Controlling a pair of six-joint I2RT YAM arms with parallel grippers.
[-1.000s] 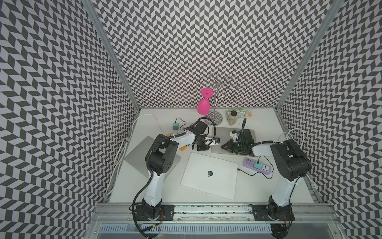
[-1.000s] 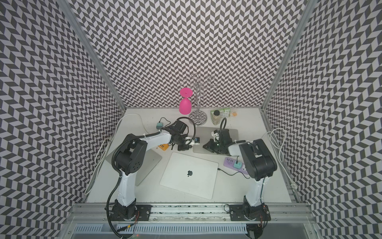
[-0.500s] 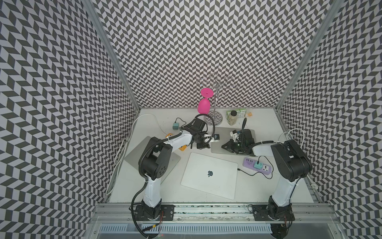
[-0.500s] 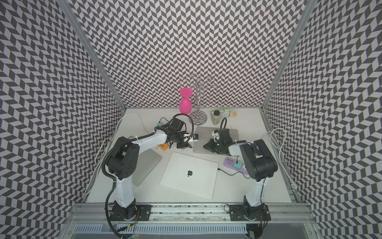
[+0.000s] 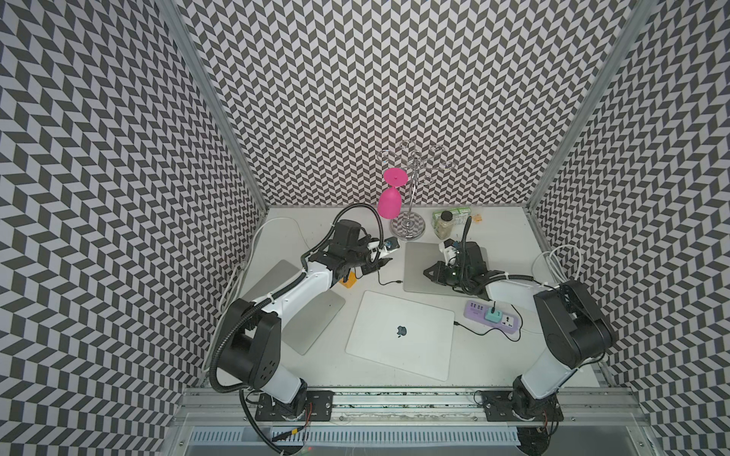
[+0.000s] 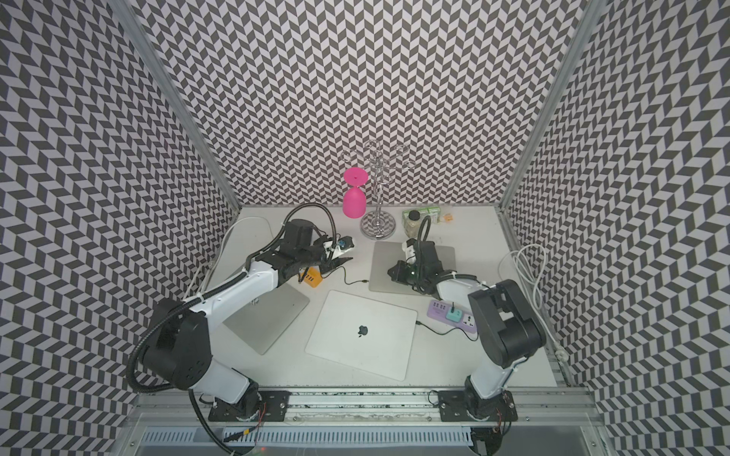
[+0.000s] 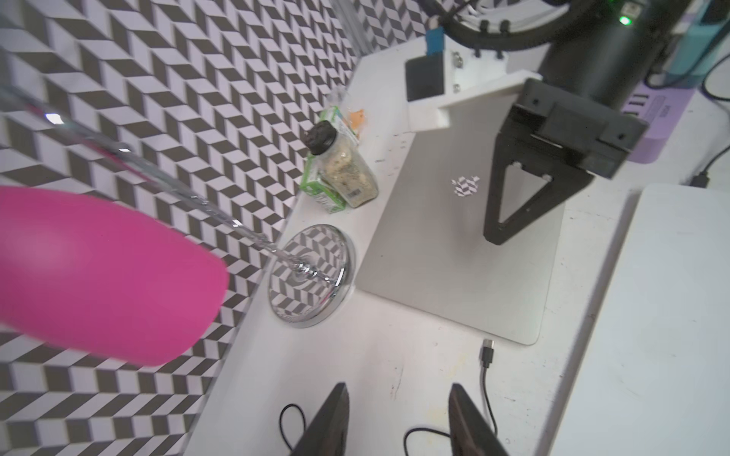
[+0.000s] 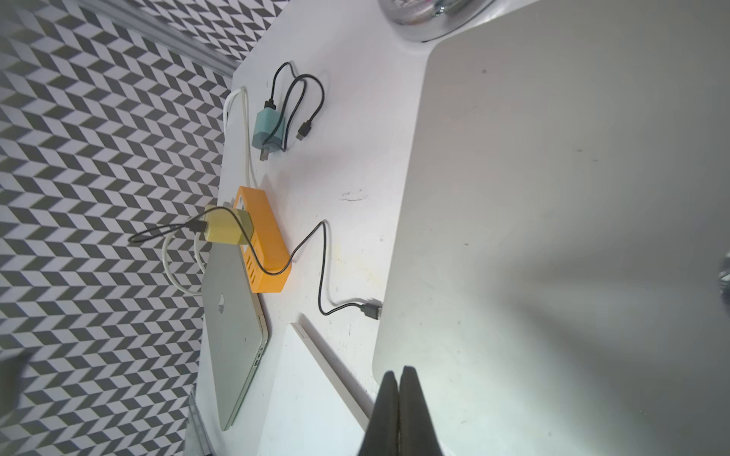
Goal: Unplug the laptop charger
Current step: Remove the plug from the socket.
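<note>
The laptop charger's black cable ends in a plug (image 7: 488, 350) that lies loose on the table, a small gap from the back laptop's (image 7: 454, 256) left edge; the plug (image 8: 371, 310) also shows in the right wrist view. The cable runs to a yellow charger brick (image 8: 227, 227) in an orange power strip (image 8: 262, 241). My left gripper (image 7: 399, 391) hovers just left of the plug, open and empty, also seen in both top views (image 5: 381, 262) (image 6: 343, 260). My right gripper (image 8: 399, 373) is shut, its tips just above the back laptop's lid (image 5: 418, 256).
A closed laptop with a logo (image 5: 399, 335) lies at the front, another (image 5: 312, 316) under my left arm. A purple power strip (image 5: 491, 318) holds a teal charger. A pink glass (image 5: 389, 201) hangs on a chrome rack (image 5: 407, 229); a spice jar (image 5: 444, 225) stands behind.
My left gripper has opened, let go of the plug and drawn back a little to the left, its elbow swinging outward. The plug now lies on the table. The right arm has risen a little.
</note>
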